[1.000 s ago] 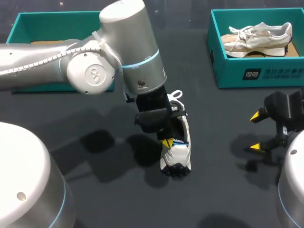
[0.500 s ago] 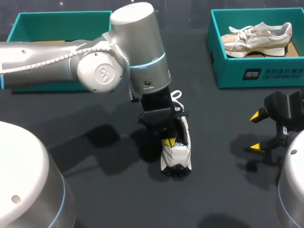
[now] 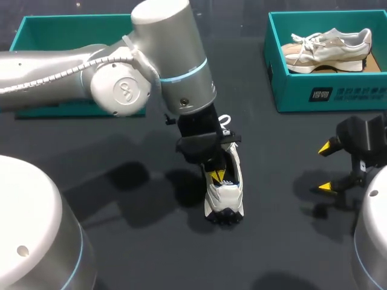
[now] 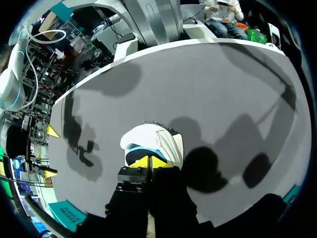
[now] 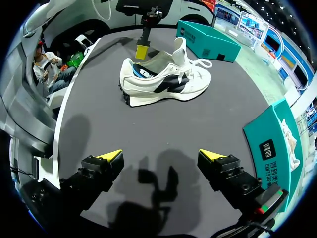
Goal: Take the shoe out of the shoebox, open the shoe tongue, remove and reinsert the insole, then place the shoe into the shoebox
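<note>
1. White sneaker with black-and-blue trim (image 3: 225,194) stands upright mid-way across the dark desk (image 3: 151,254), well apart from the right-hand teal cardboard shoebox (image 3: 290,90).
2. Left claw (image 3: 214,177): tips pressed together in the sneaker's opening; whether they pinch anything, cannot tell.
3. Right claw (image 3: 326,167): spread wide, empty, well apart from sneaker.

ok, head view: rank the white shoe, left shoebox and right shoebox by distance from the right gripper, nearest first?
1. right shoebox, far right, just beyond the right gripper
2. white shoe, at the centre, to the gripper's left
3. left shoebox, far-left corner
</note>
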Motion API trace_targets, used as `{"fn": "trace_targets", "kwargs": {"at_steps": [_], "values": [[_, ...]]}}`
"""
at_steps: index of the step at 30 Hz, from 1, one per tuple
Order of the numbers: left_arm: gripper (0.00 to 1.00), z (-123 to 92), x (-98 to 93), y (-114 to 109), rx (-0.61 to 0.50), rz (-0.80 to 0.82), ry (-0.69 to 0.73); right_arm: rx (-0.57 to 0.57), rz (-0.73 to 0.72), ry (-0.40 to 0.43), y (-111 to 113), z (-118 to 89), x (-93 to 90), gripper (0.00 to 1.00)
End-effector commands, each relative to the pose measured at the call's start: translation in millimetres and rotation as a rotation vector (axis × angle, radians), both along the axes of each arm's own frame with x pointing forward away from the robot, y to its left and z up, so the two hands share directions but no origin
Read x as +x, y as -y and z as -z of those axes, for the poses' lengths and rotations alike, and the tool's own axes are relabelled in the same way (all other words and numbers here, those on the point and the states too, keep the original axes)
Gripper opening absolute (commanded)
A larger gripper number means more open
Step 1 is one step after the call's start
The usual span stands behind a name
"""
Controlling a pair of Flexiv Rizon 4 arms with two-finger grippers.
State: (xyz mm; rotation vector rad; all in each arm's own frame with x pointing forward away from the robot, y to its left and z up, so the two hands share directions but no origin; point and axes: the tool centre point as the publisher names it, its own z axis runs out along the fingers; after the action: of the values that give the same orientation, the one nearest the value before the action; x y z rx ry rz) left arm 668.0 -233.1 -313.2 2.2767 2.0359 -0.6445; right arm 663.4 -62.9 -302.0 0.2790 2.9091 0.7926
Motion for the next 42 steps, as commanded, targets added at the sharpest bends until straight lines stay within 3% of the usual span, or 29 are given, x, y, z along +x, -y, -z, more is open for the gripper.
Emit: {"fn": "trace_targets", "kwargs": {"at_steps": [1,6,15,21,26,33,37,42], "values": [[0.00,19.8,0.8,22.2,0.037,0.016,-0.018,-0.002,0.001,0.003,0.1,0.1,-2.0,1.00],[0.00,28.6,-8.8,18.4,0.078,0.047,-0.015,-0.002,0.001,0.003,0.1,0.1,-2.0,1.00],[0.00,62.8,-14.8,-1.4,0.137,0.053,-0.013,-0.002,0.001,0.003,0.1,0.1,-2.0,1.00],[0.00,76.0,-19.5,-3.7,0.149,0.018,0.061,-0.002,0.001,0.003,0.1,0.1,-2.0,1.00],[0.00,69.5,-13.0,3.1,0.118,-0.028,0.091,-0.002,0.001,0.003,0.1,0.1,-2.0,1.00],[0.00,30.5,-4.7,14.9,0.076,-0.047,0.121,-0.002,0.001,0.003,0.1,0.1,-2.0,1.00],[0.00,30.3,-7.8,18.7,0.096,-0.001,0.131,-0.002,0.001,0.003,0.1,0.1,-2.0,1.00],[0.00,48.3,-10.2,16.8,0.137,0.017,0.127,-0.002,0.001,0.003,0.1,0.1,-2.0,1.00]]}}
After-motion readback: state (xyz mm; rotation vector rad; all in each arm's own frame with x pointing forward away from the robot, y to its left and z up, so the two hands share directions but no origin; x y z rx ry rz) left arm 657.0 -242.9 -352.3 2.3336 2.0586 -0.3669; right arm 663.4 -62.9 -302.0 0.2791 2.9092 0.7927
